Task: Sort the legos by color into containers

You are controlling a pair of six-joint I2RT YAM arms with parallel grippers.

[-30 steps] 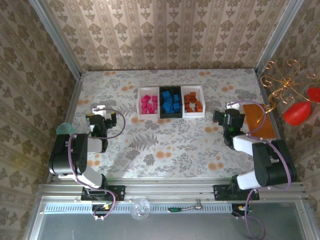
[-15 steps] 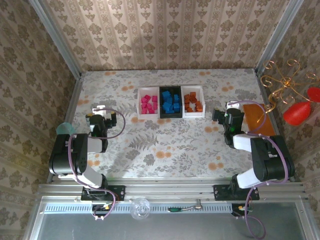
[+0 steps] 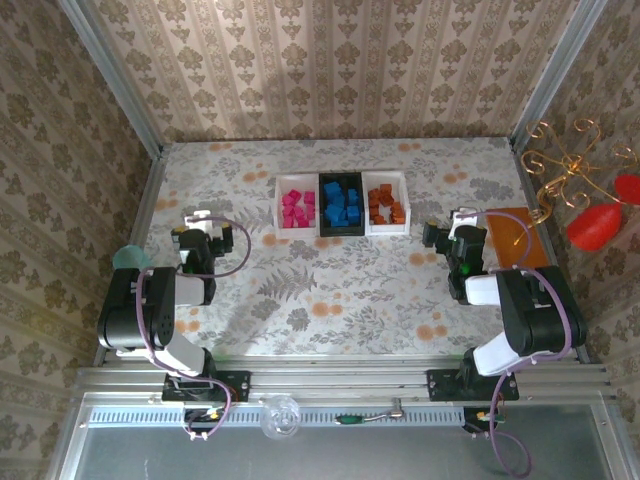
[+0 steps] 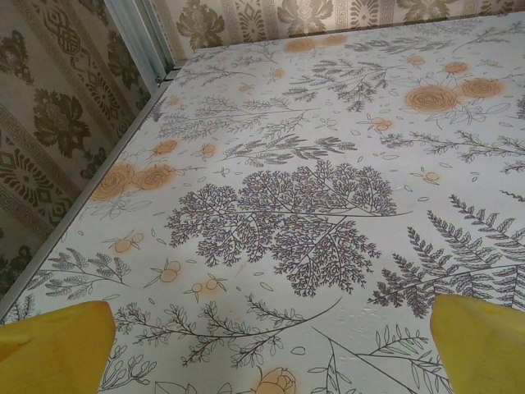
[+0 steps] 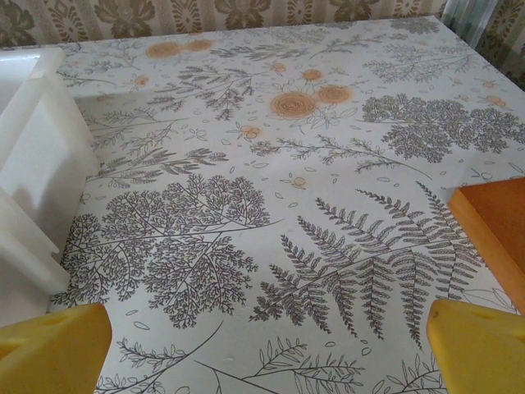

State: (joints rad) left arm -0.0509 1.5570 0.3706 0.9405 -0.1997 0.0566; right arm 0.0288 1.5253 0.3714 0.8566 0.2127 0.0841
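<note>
R arm: elbow has swung inward vs. a sec ago. My right claw (image 5: 267, 328) stays low over the bare table (image 3: 350, 280), between the right white tray (image 3: 407, 205) and the orange mat (image 3: 520, 245). L arm: no change. My left claw (image 4: 267, 328) sits near the table's left edge. Both claws are spread wide, nothing pinched.

Meaning: no pick under way. I judge the sort done and the arms parking.

Containers, far-centre row:
- left white tray (image 3: 278, 205): pink legos (image 3: 297, 209)
- black middle tray (image 3: 342, 232): blue legos (image 3: 342, 205)
- right white tray: orange-brown legos (image 3: 384, 205)

No mixed colours seen. All legos I see lie inside trays.
</note>
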